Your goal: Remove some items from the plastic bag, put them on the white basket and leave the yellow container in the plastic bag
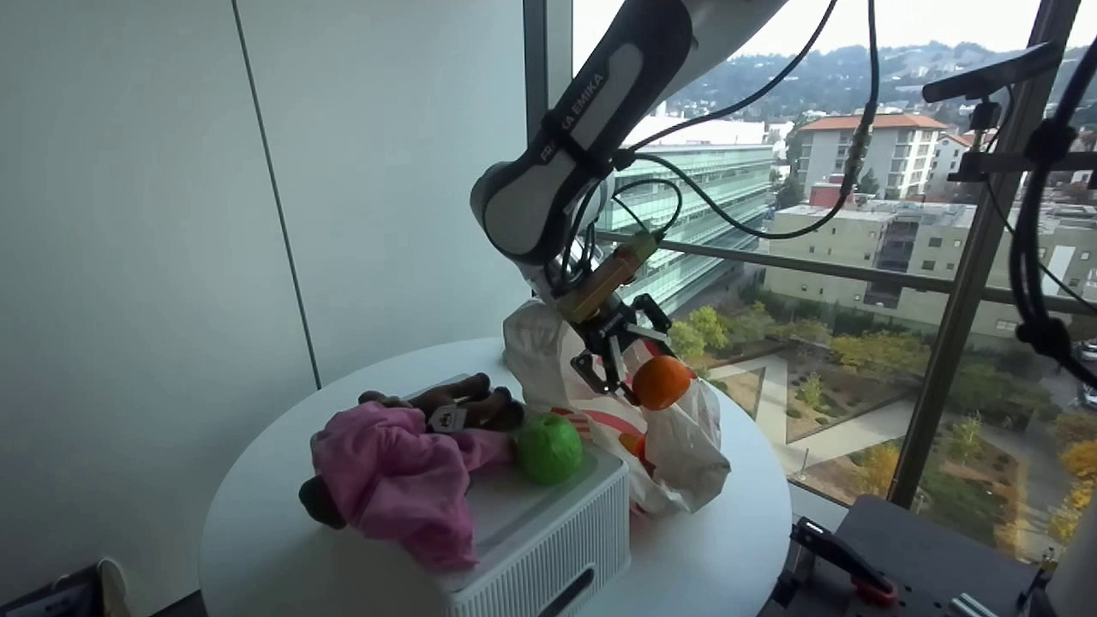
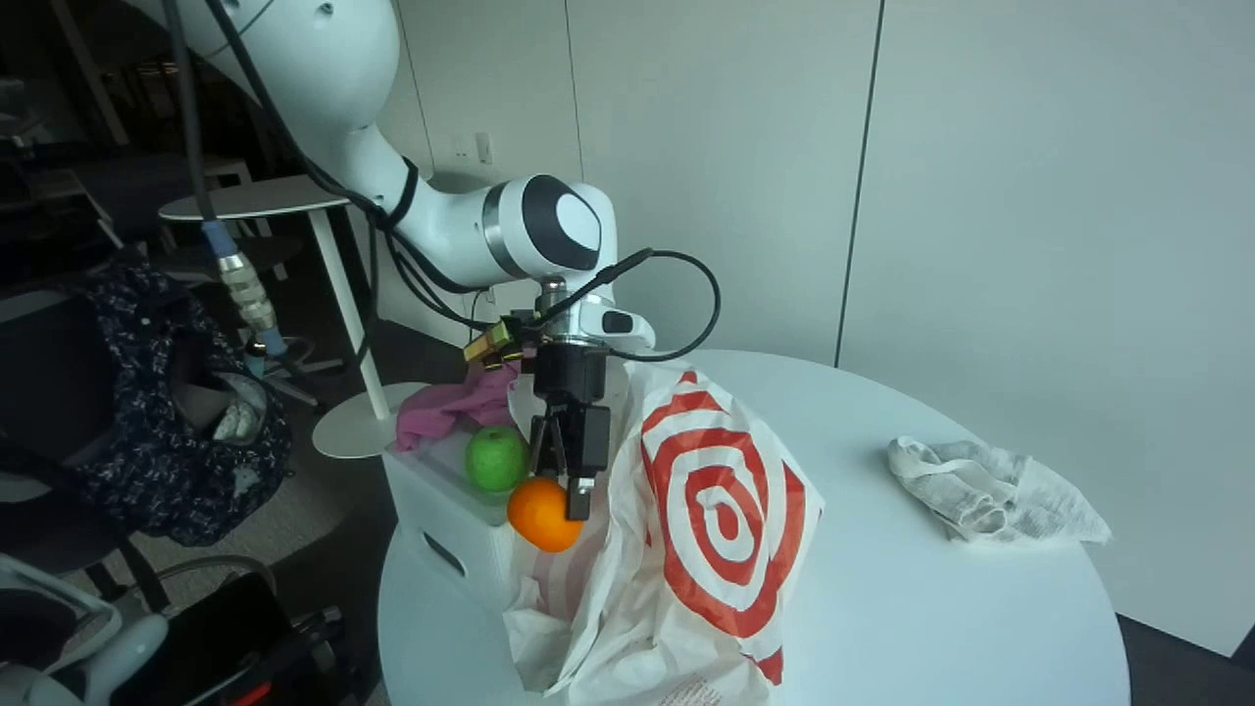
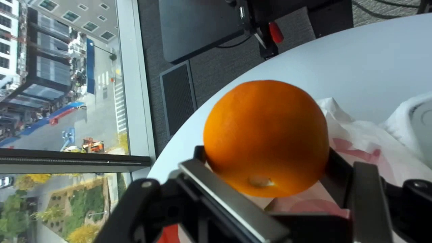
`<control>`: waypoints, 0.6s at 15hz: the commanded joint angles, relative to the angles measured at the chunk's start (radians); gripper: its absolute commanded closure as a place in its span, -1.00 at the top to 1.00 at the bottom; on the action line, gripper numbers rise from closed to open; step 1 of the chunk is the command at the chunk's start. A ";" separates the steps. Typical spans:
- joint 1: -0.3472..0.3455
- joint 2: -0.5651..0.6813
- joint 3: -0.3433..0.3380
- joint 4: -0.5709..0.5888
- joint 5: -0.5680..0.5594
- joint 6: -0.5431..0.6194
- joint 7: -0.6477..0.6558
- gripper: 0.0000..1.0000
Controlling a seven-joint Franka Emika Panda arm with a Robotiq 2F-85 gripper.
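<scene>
My gripper [image 1: 649, 377] is shut on an orange [image 1: 662, 383] and holds it in the air above the mouth of the white plastic bag [image 1: 686, 454] with red rings. The orange also shows between the fingers in the wrist view [image 3: 266, 135] and in an exterior view [image 2: 545, 515]. The white basket [image 1: 548, 540] stands beside the bag, with a flat top and ribbed side. On it lie a green apple [image 1: 550, 448] and a brown plush toy in pink cloth [image 1: 403, 471]. A yellow-orange patch [image 1: 632, 444] shows in the bag; I cannot tell if it is the yellow container.
All stands on a round white table [image 2: 931, 608]. A crumpled white cloth [image 2: 995, 490] lies on the table on the bag's far side from the basket. A dark cart [image 1: 926, 557] stands close to the table edge, and a window rises behind.
</scene>
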 commanded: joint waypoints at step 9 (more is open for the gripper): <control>0.088 -0.053 -0.033 0.054 -0.049 -0.220 0.025 0.14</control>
